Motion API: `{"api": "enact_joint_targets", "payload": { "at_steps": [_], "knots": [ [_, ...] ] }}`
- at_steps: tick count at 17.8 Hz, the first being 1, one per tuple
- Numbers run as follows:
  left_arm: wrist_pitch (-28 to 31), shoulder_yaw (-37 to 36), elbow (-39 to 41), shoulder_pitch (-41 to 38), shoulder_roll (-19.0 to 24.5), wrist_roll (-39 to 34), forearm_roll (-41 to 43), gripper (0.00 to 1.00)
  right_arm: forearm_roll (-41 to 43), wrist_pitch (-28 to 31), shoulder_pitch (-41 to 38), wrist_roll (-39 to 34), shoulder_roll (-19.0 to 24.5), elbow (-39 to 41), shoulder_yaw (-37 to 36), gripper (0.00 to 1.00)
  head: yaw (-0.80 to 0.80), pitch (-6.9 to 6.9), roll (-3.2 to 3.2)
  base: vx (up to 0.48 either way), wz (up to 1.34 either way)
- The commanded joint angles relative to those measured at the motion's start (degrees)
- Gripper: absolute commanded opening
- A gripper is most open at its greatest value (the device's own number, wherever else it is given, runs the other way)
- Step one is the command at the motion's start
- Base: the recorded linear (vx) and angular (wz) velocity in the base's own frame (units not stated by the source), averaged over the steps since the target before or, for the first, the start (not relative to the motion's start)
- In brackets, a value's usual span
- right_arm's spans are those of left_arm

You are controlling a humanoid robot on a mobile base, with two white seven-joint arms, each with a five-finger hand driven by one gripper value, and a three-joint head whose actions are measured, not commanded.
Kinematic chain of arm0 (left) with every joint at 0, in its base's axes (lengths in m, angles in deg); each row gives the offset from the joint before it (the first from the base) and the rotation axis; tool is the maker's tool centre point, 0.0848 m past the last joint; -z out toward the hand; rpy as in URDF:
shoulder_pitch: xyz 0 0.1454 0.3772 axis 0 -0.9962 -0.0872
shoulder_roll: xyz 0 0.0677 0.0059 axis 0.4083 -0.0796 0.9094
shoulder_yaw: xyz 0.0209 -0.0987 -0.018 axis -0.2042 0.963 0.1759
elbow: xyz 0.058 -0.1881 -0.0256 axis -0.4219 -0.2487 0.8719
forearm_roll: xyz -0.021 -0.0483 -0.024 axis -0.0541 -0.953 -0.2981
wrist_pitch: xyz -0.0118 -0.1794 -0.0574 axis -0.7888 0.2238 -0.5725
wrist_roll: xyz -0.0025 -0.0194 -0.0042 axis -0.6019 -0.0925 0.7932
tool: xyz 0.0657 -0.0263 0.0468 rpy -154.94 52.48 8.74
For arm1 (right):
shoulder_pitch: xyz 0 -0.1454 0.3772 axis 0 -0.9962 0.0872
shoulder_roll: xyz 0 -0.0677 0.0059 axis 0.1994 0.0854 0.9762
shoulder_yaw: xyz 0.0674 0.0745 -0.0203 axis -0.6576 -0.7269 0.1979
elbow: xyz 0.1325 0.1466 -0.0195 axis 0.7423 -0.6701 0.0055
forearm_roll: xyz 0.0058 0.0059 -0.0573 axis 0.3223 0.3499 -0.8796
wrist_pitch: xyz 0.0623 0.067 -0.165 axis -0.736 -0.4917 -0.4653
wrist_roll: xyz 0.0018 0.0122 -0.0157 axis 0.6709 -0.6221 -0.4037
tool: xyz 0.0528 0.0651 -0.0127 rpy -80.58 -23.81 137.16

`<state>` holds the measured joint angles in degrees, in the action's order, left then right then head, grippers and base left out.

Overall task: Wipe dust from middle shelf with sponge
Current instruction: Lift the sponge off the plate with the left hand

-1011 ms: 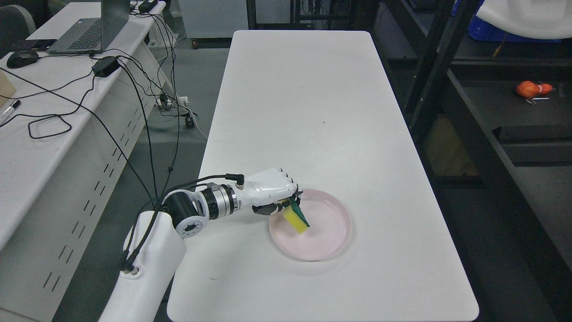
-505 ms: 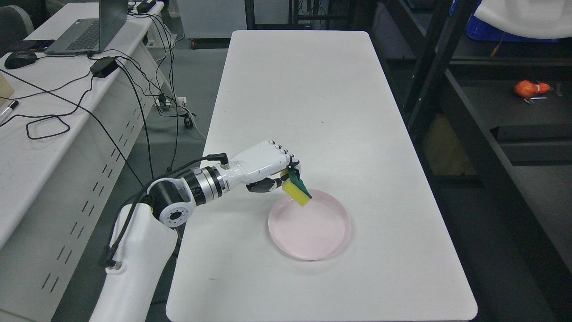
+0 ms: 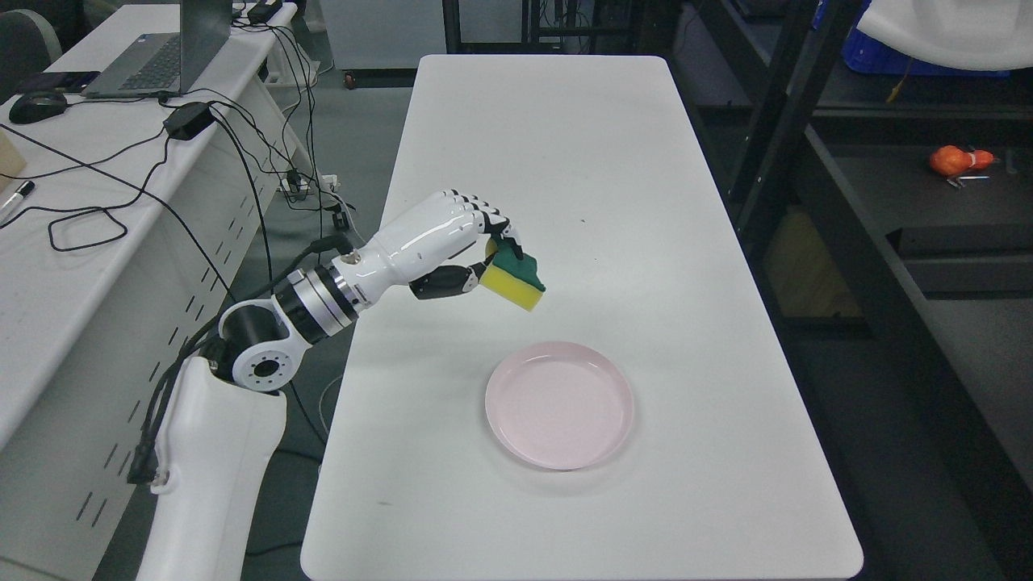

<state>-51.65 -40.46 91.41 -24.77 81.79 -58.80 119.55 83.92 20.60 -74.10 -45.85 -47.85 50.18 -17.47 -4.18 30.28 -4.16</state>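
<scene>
My left hand [image 3: 483, 257] is shut on a yellow sponge with a green scouring side [image 3: 516, 284]. It holds the sponge in the air above the white table [image 3: 565, 161], up and left of the empty pink plate [image 3: 559, 415]. The black shelf unit [image 3: 928, 194] stands to the right of the table, with its middle shelf dark. My right arm does not show.
An orange object [image 3: 952, 160] lies on the shelf at the right. A desk at the left [image 3: 73, 210] carries a laptop [image 3: 161, 48], a mouse, a power brick and loose cables. A white cover [image 3: 944, 32] sits on the shelf's top right.
My left hand has lifted the sponge out of the pink plate and raised it up and slightly left. The plate stays in place.
</scene>
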Motion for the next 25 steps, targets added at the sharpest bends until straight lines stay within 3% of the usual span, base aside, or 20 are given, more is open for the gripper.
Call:
{"api": "enact_joint_targets", "payload": {
  "at_steps": [1, 25],
  "knots": [
    [0.0, 9.4, 4.7, -0.5, -2.5, 0.0, -2.8, 0.0, 0.0, 4.1, 0.0, 0.0, -1.0, 1.0, 0.0, 1.0, 0.0, 0.0, 0.0, 0.0, 0.0],
    [0.0, 8.6, 5.3, 0.6, -3.7, 0.2, -2.6, 0.0, 0.0, 4.1, 0.0, 0.0, -1.0, 1.0, 0.0, 1.0, 0.0, 0.0, 0.0, -0.032, 0.02]
  ]
}}
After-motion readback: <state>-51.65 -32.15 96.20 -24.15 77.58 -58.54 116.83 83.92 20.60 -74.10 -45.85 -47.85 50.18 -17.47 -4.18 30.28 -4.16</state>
